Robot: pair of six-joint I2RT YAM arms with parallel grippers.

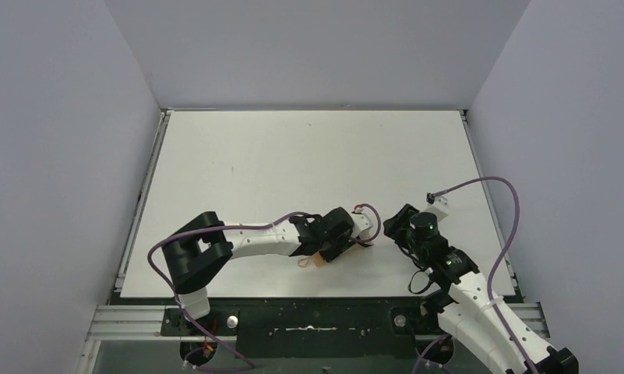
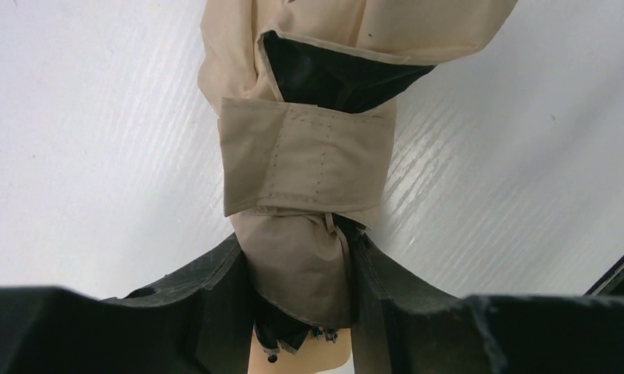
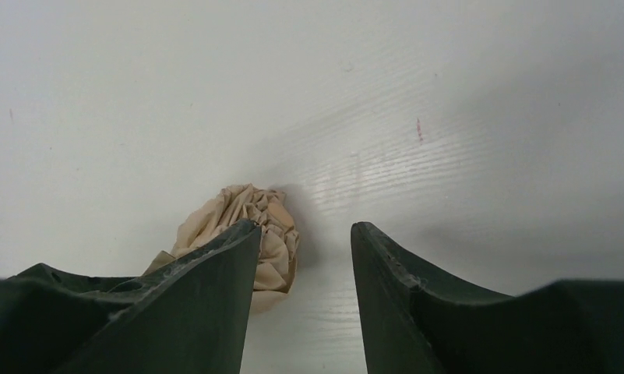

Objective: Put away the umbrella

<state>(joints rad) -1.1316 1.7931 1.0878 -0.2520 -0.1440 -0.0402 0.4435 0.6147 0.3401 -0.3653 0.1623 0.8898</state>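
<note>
The umbrella (image 2: 304, 160) is folded into a beige bundle, and its tan strap (image 2: 308, 160) is wrapped round the middle. My left gripper (image 2: 301, 288) is shut on the bundle just below the strap, close to the tan handle (image 2: 301, 360). From above, the left gripper (image 1: 337, 243) hides most of the umbrella; the handle (image 1: 318, 261) sticks out near the table's front, and part of the fabric end shows on the gripper's right. My right gripper (image 3: 304, 234) is open with nothing between its fingers. The umbrella's crumpled fabric end (image 3: 273, 222) lies just left of the gap, behind the left finger. From above, the right gripper (image 1: 392, 227) is right of that end.
The white table (image 1: 308, 156) has grey walls on three sides. A purple cable (image 1: 502, 187) loops over the table's right edge by a small connector (image 1: 437, 199). The black base rail (image 1: 308, 319) runs along the near edge.
</note>
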